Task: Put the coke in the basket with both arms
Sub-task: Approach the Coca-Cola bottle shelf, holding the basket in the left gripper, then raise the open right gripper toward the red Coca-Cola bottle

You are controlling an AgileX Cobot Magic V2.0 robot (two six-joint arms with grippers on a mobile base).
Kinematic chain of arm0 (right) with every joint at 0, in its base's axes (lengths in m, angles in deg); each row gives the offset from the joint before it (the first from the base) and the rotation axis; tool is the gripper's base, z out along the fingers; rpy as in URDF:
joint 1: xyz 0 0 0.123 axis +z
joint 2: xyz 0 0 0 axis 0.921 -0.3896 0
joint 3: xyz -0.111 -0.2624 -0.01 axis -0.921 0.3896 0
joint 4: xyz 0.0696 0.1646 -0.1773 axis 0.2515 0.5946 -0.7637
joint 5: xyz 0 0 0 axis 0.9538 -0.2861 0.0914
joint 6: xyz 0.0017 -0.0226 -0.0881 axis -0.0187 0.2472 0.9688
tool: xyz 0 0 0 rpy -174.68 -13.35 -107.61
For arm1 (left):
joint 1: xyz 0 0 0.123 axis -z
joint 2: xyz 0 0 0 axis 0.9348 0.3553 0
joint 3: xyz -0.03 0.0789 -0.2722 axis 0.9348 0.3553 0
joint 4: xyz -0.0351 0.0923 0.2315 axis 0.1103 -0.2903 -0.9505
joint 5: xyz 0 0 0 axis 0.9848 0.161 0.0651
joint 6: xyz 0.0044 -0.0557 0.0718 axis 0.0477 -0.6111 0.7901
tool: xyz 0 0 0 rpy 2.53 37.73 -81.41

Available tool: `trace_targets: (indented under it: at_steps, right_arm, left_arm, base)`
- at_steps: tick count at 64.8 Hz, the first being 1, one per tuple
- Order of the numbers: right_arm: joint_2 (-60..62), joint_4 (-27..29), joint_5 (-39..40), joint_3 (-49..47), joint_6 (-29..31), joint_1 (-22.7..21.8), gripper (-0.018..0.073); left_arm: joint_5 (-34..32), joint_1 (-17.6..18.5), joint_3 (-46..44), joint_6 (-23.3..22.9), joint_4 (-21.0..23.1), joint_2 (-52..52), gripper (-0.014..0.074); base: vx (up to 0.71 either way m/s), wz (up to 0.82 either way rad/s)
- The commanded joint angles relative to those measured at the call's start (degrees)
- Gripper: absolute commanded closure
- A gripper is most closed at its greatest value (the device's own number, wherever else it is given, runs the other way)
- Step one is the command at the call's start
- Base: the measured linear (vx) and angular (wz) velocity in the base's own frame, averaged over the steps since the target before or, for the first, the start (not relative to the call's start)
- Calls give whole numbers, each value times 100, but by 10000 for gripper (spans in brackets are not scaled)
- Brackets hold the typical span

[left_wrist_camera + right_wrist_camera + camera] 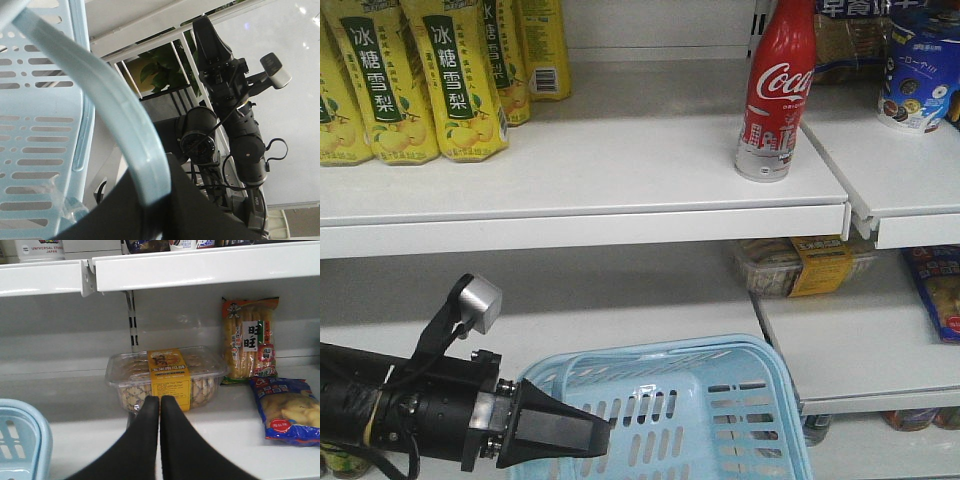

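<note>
The red coke (775, 100) stands upright on the upper shelf (580, 180), with no gripper near it. The light blue basket (720, 420) hangs low in front of the lower shelf. My left gripper (595, 433) reaches in from the left at the basket's left rim. In the left wrist view this left gripper (150, 197) is shut on the basket's curved handle (100, 100). My right gripper (160, 399) is shut with nothing in it, just right of the basket's rim (42, 432). It points at the lower shelf. The coke is out of both wrist views.
Yellow pear-drink bottles (450, 80) fill the upper shelf's left side, and a blue-and-white cup (915, 80) stands right of the coke. A clear snack box with a yellow label (165, 375), an orange packet (250, 340) and a blue bag (287, 410) lie on the lower shelf.
</note>
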Motion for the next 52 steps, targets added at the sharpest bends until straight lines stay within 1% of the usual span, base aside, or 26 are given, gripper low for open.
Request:
trace_targets:
  at_steps: [1,15,20,28,39,43,45,48,52]
  right_arm:
    - [104,-60,441,87,12,7,564]
    - [104,-54,457,87,12,7,564]
    - [104,95,570,87,-85,7,564]
    - [104,961,1040,87,-624,7,564]
    - [104,1665,1327,87,-624,7,564]
    - [104,2001,1396,75,-666,7,564]
    - [104,2209,1417,75,-729,7,564]
    - [104,2672,1503,66,-976,7,564]
    - [104,3123,1453,-35,-1267,7,564]
  left_arm:
    - [-1252,35,-130,-7,449,-183,603]
    - [-1252,35,-130,-7,449,-183,603]
    - [-1252,35,-130,-7,449,-183,603]
    - [-1252,35,-130,-7,449,-183,603]
    - [-1252,35,-130,-7,449,-183,603]
    - [-1252,35,-130,-7,449,-183,603]
    - [-1252,35,-130,-7,449,-183,603]
    - [-1252,35,-130,-7,449,-183,603]
    - [-1252,35,-130,-7,449,-183,603]
  base:
    - [0,0]
    - [0,0]
    - [0,0]
    - [0,0]
    - [0,0]
    - [0,0]
    - [0,0]
    - [0,0]
    - [0,0]
